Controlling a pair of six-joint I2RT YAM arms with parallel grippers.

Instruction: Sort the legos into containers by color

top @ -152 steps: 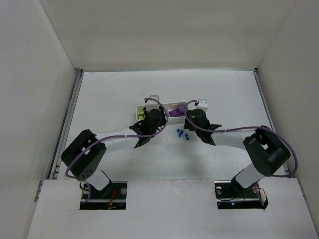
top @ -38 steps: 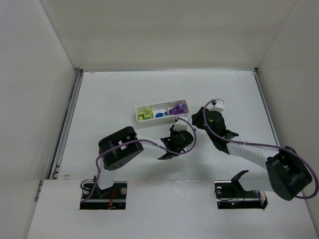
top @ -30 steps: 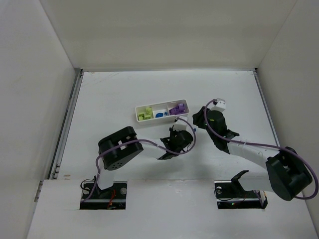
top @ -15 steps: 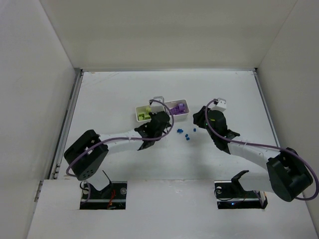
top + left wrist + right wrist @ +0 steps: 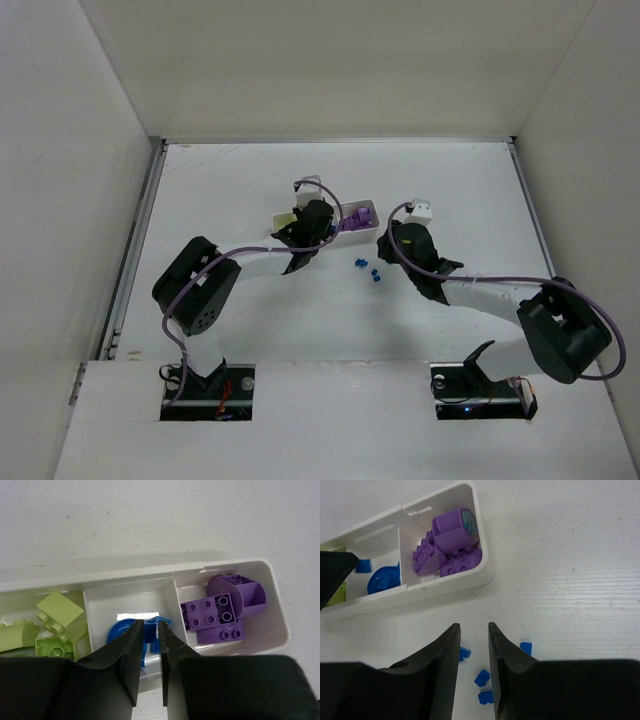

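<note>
The white three-compartment tray (image 5: 280, 611) holds lime-green legos (image 5: 60, 616) on the left, a round blue piece (image 5: 117, 632) in the middle and purple legos (image 5: 220, 610) on the right. My left gripper (image 5: 151, 623) hangs over the middle compartment, opening just above a small blue lego (image 5: 150, 636). In the top view it (image 5: 318, 222) covers the middle of the tray (image 5: 368, 211). My right gripper (image 5: 473, 626) is open and empty, low over several loose blue legos (image 5: 481, 677) on the table (image 5: 372, 272). The tray (image 5: 485, 555) lies just beyond it.
White walls enclose the table on three sides. The right arm (image 5: 480, 295) stretches from the near right toward the loose blue legos. The left arm (image 5: 250, 262) runs from the near left up to the tray.
My left gripper has moved from beside the loose blue legos up over the tray's middle compartment. My right gripper has risen a little.
</note>
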